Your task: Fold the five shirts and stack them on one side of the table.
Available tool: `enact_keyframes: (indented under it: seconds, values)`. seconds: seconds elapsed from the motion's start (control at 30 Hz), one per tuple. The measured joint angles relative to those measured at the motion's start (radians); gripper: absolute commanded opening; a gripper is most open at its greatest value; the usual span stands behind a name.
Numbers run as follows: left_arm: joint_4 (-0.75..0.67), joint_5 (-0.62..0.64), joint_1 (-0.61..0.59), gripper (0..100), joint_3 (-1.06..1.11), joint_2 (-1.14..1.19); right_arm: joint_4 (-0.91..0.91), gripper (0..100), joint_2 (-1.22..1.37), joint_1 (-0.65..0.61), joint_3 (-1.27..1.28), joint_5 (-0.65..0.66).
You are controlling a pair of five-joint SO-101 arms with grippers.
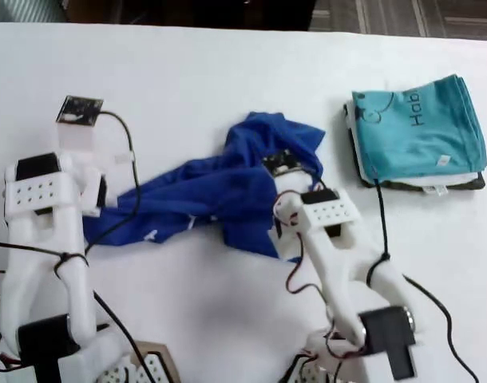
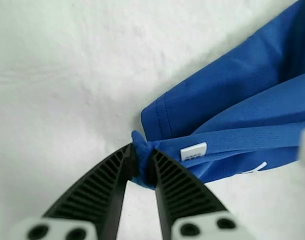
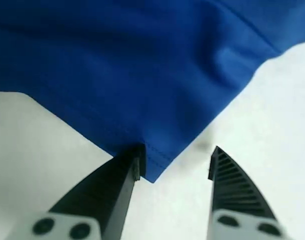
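Clamps left gripper [image 2: 142, 161] on bunched blue shirt [image 2: 232, 115]; spreads right gripper [image 3: 176, 159] wide, empty, at its edge (white table [image 3: 275, 117] beyond).

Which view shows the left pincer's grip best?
The left wrist view: the left pincer is shut on a bunched corner of the blue shirt. In the high view the arm covers that grip; the right wrist view shows another hem at the open right pincer.

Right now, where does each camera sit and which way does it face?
High: above the table, looking down on both arms, blue shirt and folded stack.
Left wrist: looks along the left claw, shut on the shirt's edge.
Right wrist: looks along the open right claw at the shirt's hem.
All share the blue shirt.
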Motion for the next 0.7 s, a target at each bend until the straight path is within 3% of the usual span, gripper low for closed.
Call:
enact_keyframes:
  seconds: [0.47,0.53,0.63,0.7]
  values:
    - [0.0,0.0,0.0,3,0.0,0.0,0.041,20.7,0.236,-0.003,-0.158,-0.002]
    - [0.0,0.0,0.0,3,0.0,0.0,0.057,16.6,0.259,-0.003,-0.178,-0.002]
    - [0.0,0.0,0.0,3,0.0,0.0,0.081,0.3,0.288,-0.006,-0.207,-0.002]
    - [0.0,0.0,0.0,3,0.0,0.0,0.083,3.6,0.292,-0.005,-0.218,-0.003]
